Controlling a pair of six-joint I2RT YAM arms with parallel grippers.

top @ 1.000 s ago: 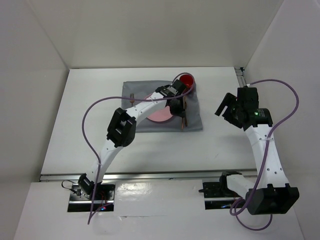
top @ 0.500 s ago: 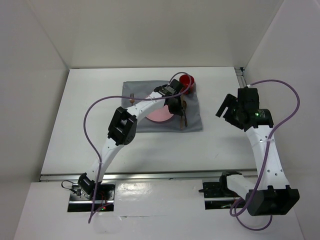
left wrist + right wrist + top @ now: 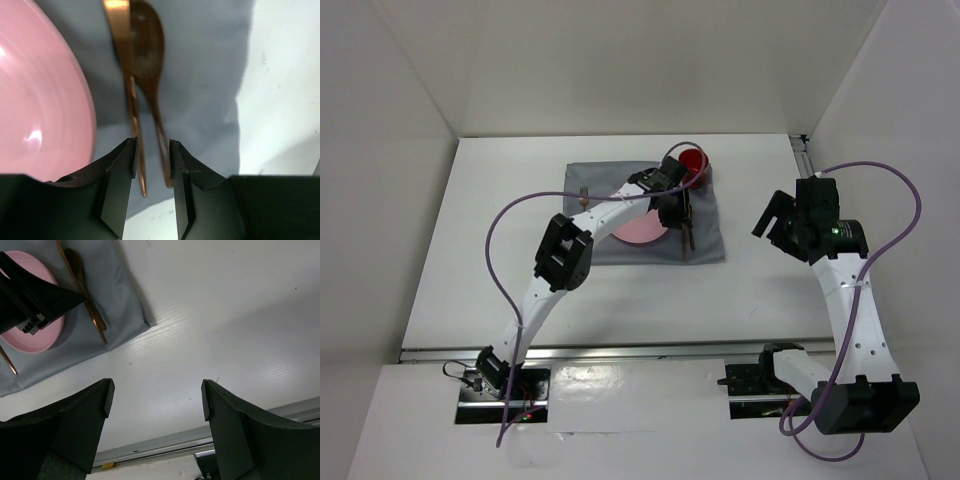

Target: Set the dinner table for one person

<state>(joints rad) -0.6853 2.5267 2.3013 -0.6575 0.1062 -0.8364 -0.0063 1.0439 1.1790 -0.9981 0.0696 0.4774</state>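
Stretching across most of the overhead view, the dinner table [image 3: 500,260] is a flat matte-white rectangle with metal rails showing at its near edge and far right corner. The left arm lies across its middle. A grey cloth [image 3: 705,240] lies toward the far side, partly covered by that arm. A pink plate [image 3: 638,232] sits on the cloth, and only a slice of it shows overhead. In the left wrist view its far edge runs out of frame. A red cup [image 3: 696,162] stands at the cloth's far right corner, partly masked by the wrist and cable. Right of the plate lie a copper knife [image 3: 120,30] and spoon [image 3: 145,50], side by side, blurred and cut off at the top. A fork [image 3: 583,192] left of the plate is barely discernible. The left gripper [image 3: 152,145] hovers over the handle ends with its jaws narrowly parted, clamping nothing. The right gripper [image 3: 156,387] hangs over bare tabletop, spread wide and empty.
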